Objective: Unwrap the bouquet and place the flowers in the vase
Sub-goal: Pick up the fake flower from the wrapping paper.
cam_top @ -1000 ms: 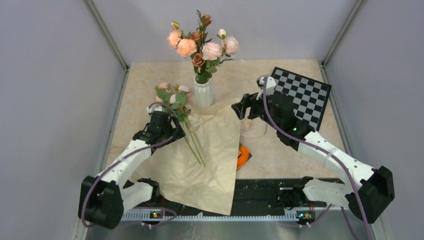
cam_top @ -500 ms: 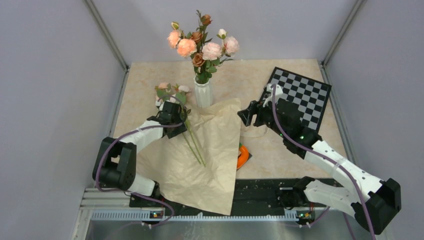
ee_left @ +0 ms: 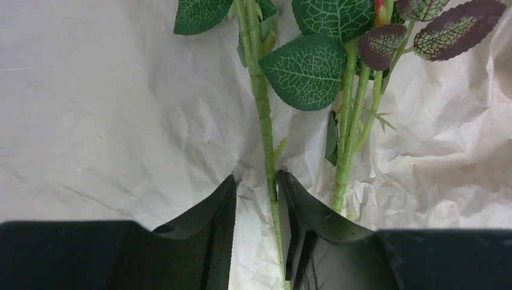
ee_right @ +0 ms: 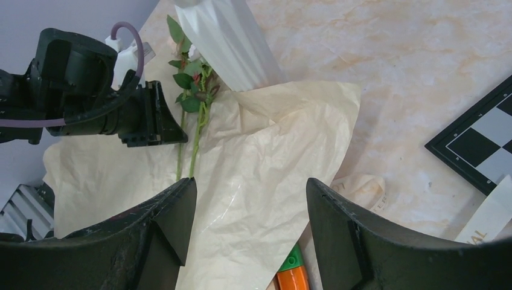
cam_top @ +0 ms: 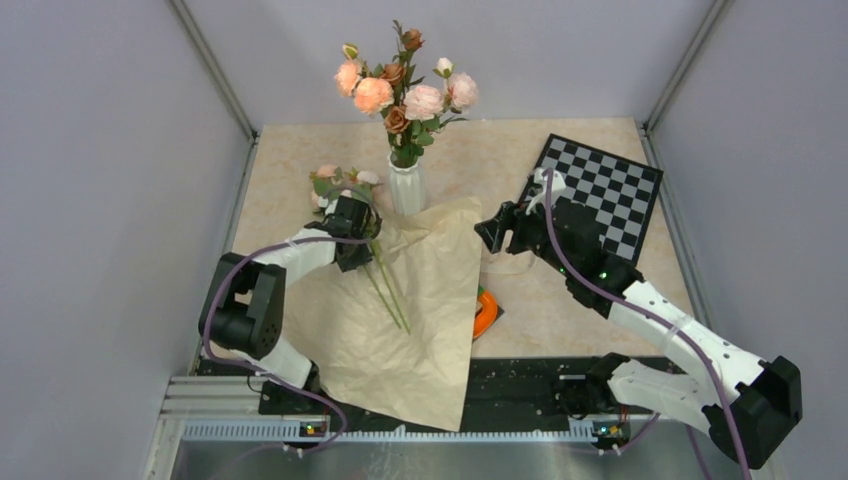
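The bouquet is undone: its kraft paper (cam_top: 420, 330) lies spread flat. Most flowers (cam_top: 400, 85) stand in the white ribbed vase (cam_top: 406, 185) (ee_right: 226, 39). A few loose flowers (cam_top: 345, 190) lie on the paper with their stems (cam_top: 388, 285) pointing toward me. My left gripper (cam_top: 360, 243) (ee_left: 256, 181) (ee_right: 175, 124) is down on the paper. One green stem (ee_left: 265, 139) runs between its narrowed jaws, against the right finger and apart from the left one. One more stem lies just outside. My right gripper (cam_top: 490, 225) (ee_right: 250, 184) hovers open and empty over the paper's right corner.
A cream ribbon (cam_top: 510, 262) (ee_right: 362, 187) lies crumpled right of the paper. An orange ring (cam_top: 484, 312) (ee_right: 293, 278) pokes out from under the paper's right edge. A checkerboard (cam_top: 600, 190) (ee_right: 483, 145) lies at the back right. Grey walls enclose the table.
My left gripper moved down and forward onto the loose stems, and its jaws narrowed around one. The right gripper drew back slightly to the right, then held still.
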